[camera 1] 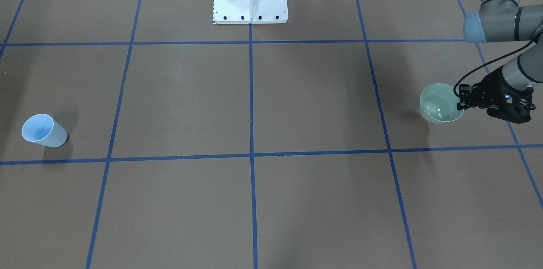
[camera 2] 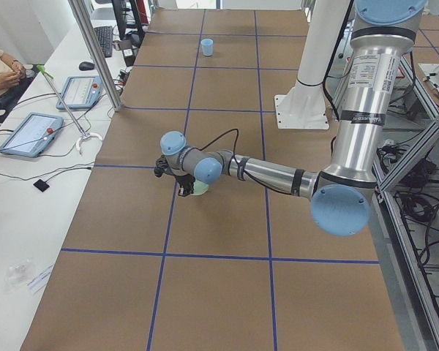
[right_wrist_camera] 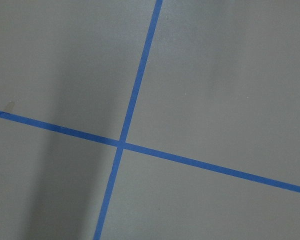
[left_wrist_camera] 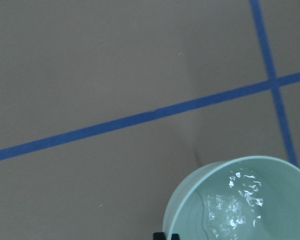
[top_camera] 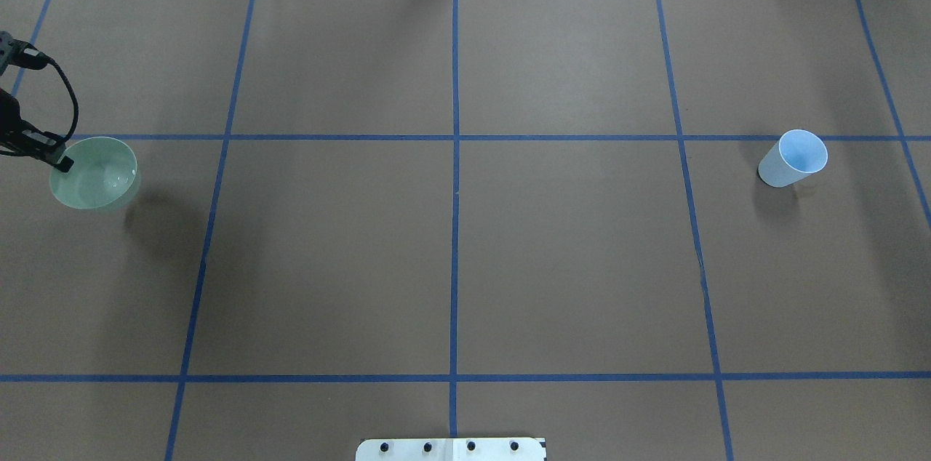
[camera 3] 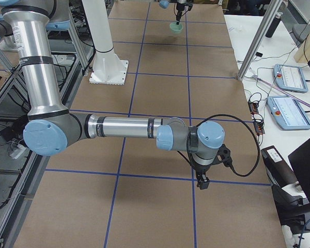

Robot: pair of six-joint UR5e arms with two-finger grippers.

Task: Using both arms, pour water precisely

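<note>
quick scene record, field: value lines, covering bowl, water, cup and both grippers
bowl: pale green, rim pinched by left gripper
water: small amount inside bowl
cup: pale blue, standing on table at robot's right, far from bowl
right gripper: over bare table, nothing seen in it; wide open

I am facing a brown table (top_camera: 567, 265) gridded in blue tape (top_camera: 455, 228). A white bench (camera 2: 14, 212) is running alongside, bearing tablets (camera 2: 28, 134).

Pale green bowl (camera 1: 426, 113), lt blue cup (camera 1: 44, 132), brown table (camera 1: 191, 99) w/ blue grid (camera 1: 251, 99)
</note>
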